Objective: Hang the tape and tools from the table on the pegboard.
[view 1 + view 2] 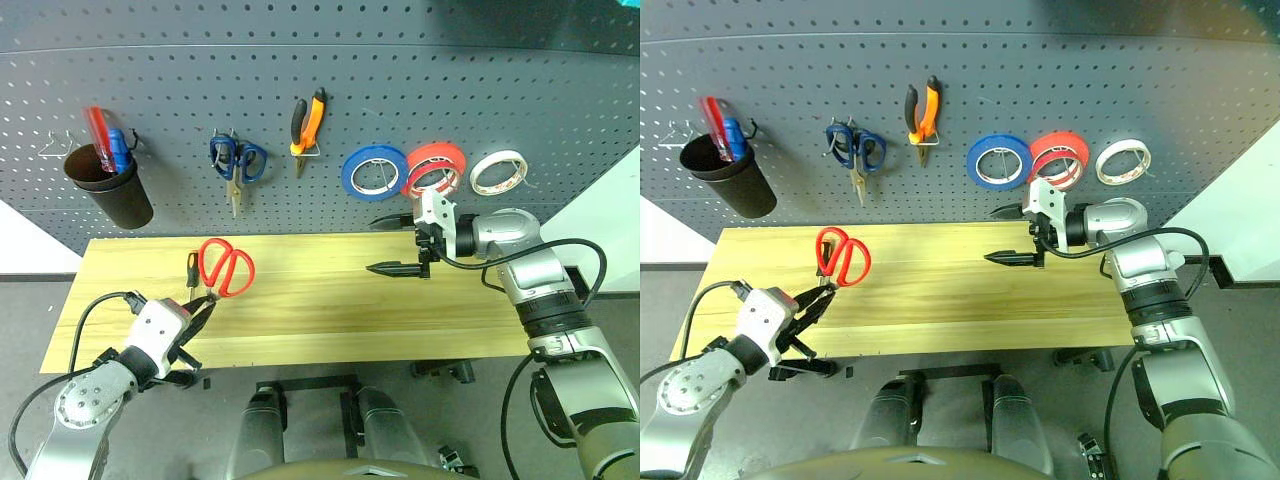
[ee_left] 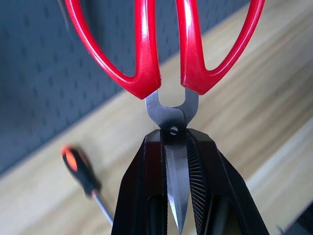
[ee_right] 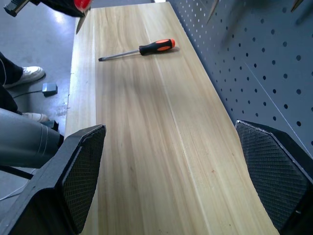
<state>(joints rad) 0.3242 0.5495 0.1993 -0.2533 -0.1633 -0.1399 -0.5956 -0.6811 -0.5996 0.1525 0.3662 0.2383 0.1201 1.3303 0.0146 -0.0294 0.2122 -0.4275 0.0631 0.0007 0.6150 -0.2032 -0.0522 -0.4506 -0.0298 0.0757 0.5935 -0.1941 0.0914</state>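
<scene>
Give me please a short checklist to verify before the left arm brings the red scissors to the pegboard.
1. Left gripper shut on the red scissors at the blades: ok.
2. Scissors lifted off the table, handles up: ok.
3. Right gripper open, holding nothing: ok.
4. Free hook on the pegboard for the scissors: cannot tell.
5. Red tape and pliers already hung: ok.
6. Screwdriver hung: not ok, it lies on the table.
</scene>
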